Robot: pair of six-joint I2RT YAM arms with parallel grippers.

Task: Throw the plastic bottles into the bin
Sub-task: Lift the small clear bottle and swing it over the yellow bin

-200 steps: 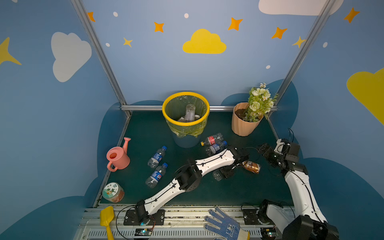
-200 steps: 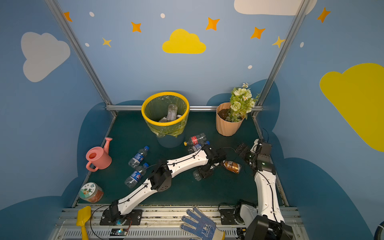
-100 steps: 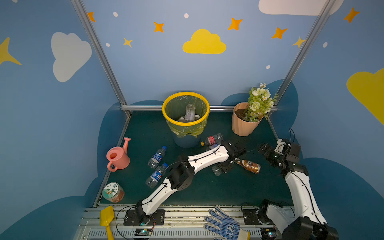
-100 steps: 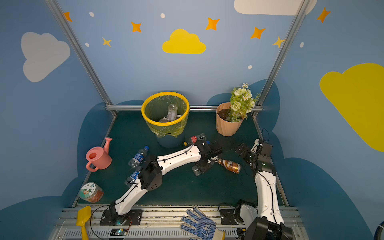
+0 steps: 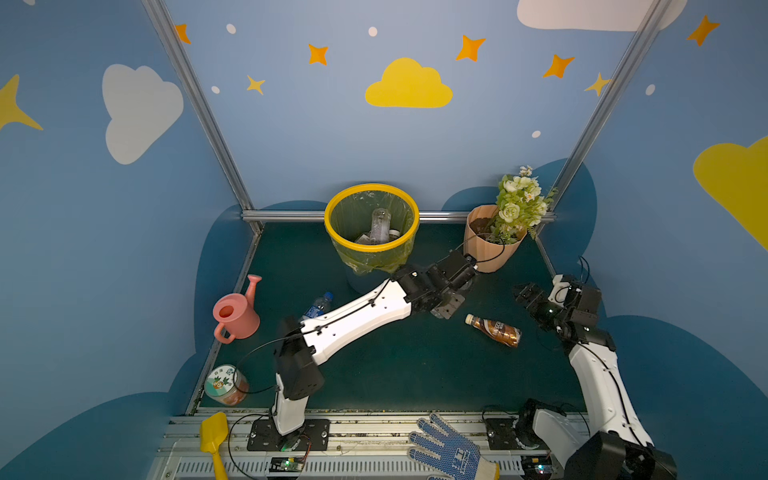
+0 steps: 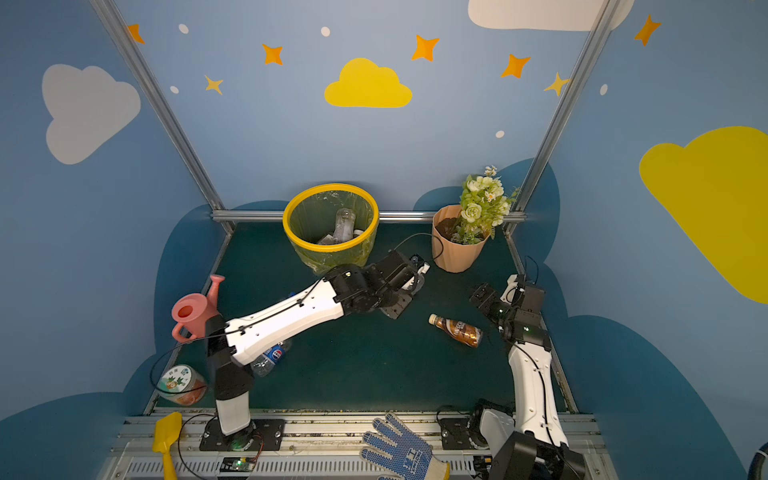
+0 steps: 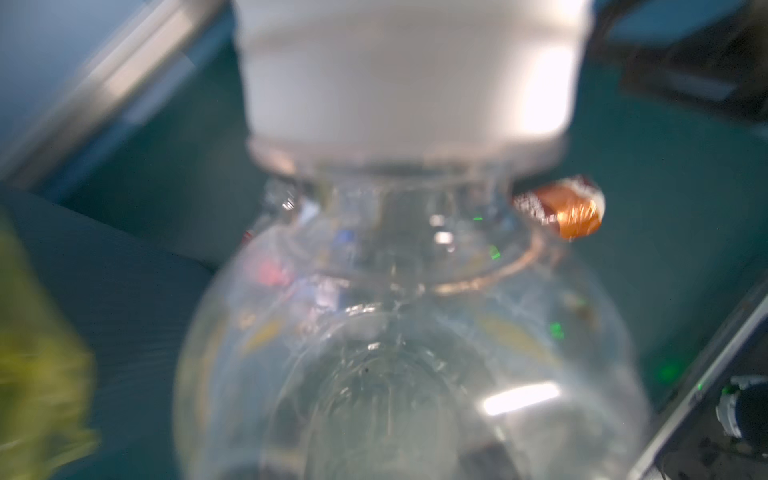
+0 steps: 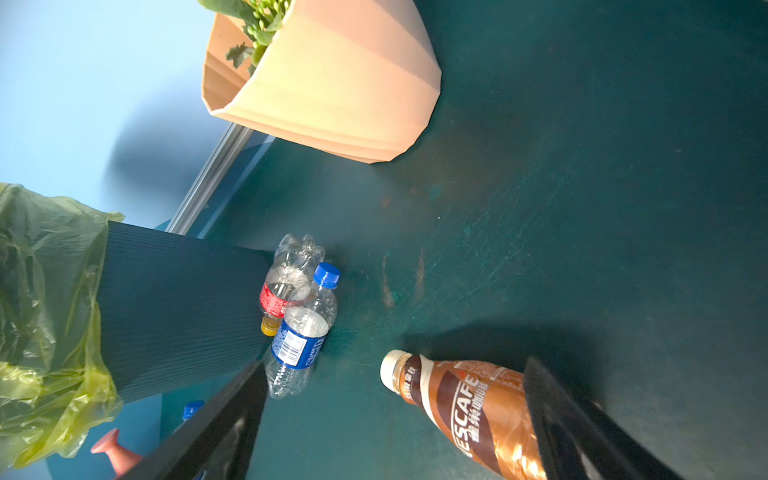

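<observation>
1. While blue-capped bottle (image 5: 318, 305) lies partly hidden by left arm (image 5: 353, 316), bin (image 5: 372, 248) sits mid back edge of table (image 5: 395, 374).
2. Left gripper (image 5: 461, 276) clenched on clear white-capped bottle (image 7: 395, 332), near bin.
3. Brown bottle (image 5: 494, 330) near right edge; right gripper (image 5: 524, 293) released, beside it.

Blurred clear bottle (image 7: 399, 353), white cap (image 7: 407, 70), brown bottle (image 7: 569, 212) behind

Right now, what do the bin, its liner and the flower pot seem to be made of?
The bin looks like matt grey-blue plastic, by its fine ribbed wall. Its liner is thin glossy yellow film: it wrinkles and lets light through. The flower pot looks like matt peach plastic with flat facets, though painted ceramic cannot be excluded.
</observation>
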